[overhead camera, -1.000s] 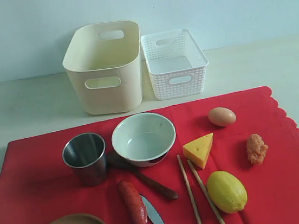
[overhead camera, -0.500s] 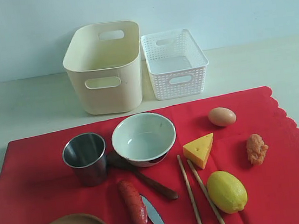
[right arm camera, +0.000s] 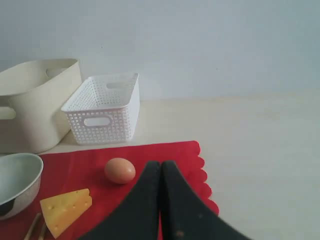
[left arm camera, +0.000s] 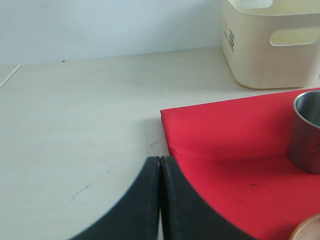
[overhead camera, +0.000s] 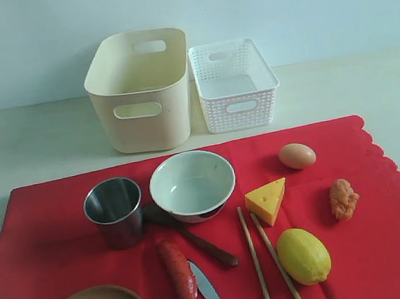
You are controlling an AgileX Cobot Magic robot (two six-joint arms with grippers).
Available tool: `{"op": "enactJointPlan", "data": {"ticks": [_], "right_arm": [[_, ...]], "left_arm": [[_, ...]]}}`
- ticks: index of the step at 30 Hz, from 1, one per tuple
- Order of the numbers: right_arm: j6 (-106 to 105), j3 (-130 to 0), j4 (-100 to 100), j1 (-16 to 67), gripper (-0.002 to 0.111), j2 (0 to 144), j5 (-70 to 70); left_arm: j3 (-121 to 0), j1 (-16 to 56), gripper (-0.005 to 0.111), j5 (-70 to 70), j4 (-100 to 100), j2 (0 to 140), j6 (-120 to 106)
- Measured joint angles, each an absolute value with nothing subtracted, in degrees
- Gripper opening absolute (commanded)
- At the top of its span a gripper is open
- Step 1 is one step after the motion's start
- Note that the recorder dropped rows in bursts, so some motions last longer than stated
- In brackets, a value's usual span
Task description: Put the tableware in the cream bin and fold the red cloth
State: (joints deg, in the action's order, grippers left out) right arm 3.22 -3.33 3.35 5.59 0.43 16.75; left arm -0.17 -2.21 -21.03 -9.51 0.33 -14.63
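Seemingly empty, both jaws sit clenched, the left by a shiny steel cup [overhead camera: 114,212] and the right by scalloped red cloth [overhead camera: 388,250].

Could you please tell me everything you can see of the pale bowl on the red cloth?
The bowl is round, pale green-white and glossy, perhaps enamel or ceramic. It stands upright and empty on the red cloth, in front of the cream bin. The dark wooden spoon has its head tucked against the bowl's near underside. The steel cup stands close beside it, seemingly not touching.
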Motion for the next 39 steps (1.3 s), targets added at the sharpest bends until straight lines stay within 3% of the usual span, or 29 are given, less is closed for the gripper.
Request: {"op": "enactJointPlan", "data": {"ticks": [23, 39], "right_arm": [[3.2, -21.2, 3.4, 5.6, 0.000, 24.5, 16.8], [3.2, -21.8, 3.8, 5.6, 0.000, 25.5, 16.9]], "left_arm": [[-0.2, -2.2, 0.000, -21.0, -9.5, 0.3, -14.6], [-0.2, -2.2, 0.000, -21.0, -9.5, 0.3, -14.6]]}}
